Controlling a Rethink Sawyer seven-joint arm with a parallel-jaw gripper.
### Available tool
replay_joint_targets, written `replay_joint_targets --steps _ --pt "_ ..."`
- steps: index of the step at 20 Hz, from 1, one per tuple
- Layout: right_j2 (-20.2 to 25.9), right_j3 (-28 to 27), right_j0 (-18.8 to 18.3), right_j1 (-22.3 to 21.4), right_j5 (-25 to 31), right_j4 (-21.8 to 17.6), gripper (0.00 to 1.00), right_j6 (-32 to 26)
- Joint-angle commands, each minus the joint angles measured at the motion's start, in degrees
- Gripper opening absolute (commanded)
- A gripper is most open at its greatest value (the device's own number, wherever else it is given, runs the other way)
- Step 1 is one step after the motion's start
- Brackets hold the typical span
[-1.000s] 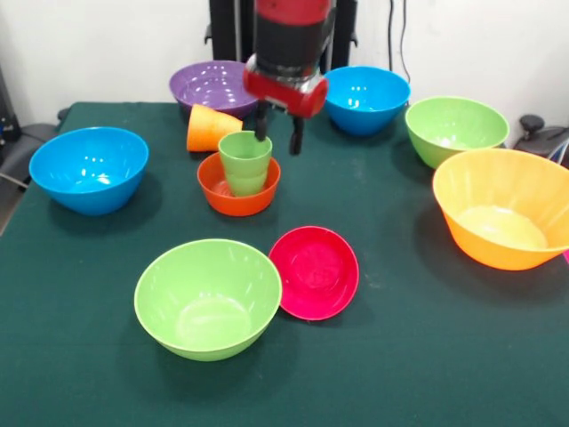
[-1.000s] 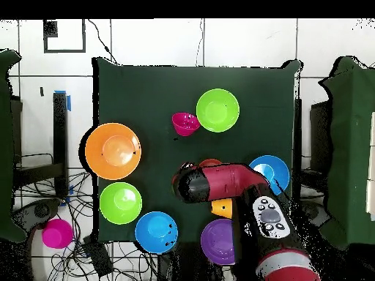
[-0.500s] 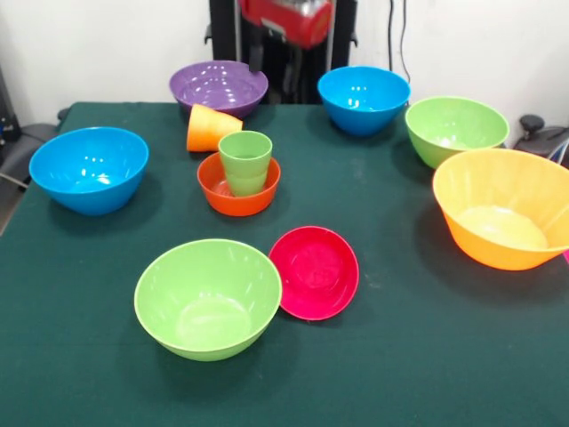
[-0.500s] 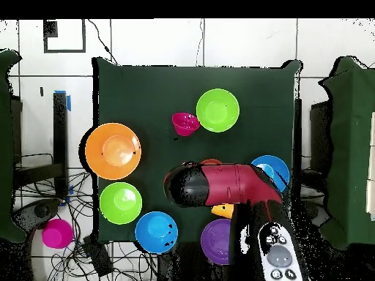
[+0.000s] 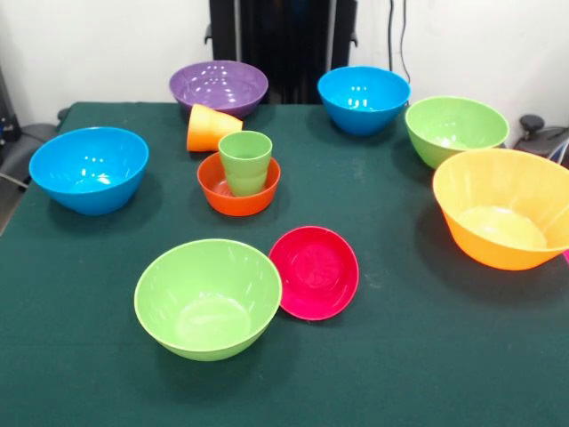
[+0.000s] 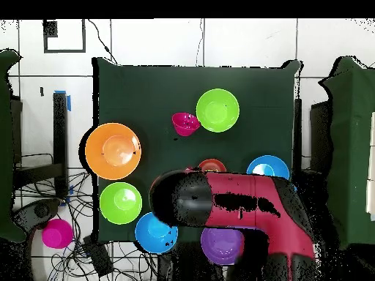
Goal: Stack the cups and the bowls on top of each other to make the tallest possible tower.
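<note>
Upright, the light green cup (image 5: 245, 161) stands inside the small orange-red bowl (image 5: 238, 186); the orange cup (image 5: 210, 127) lies tipped just behind. Overhead, the arm (image 6: 234, 207) probably hides its gripper, whose state I cannot tell.

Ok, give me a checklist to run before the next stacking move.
1. Green cup standing upright inside the small orange-red bowl: ok.
2. Orange cup upright and ready to stack: not ok, it lies on its side.
3. Magenta bowl sitting flat: not ok, it is tilted against the near light green bowl.
4. Arm raised clear of the stack: ok, the front view shows none of it.
5. Gripper open: cannot tell, it is hidden beneath the arm.
</note>
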Motion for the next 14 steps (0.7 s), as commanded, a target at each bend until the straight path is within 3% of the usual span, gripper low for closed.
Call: replay_joint_targets --steps 1,3,7,14 --pt "6.52 6.75 -3.64 1.33 -6.82 6.94 1.00 -15.95" --pt "8.10 4.98 -4.62 9.33 -20.86 1.81 1.00 -13.74" --pt "14.73 3.66 -9.07 16.13 -29.67 3.34 1.00 -18.06" --pt "21.53 1.58 -12.90 23.70 -29.30 -0.07 1.00 -17.47"
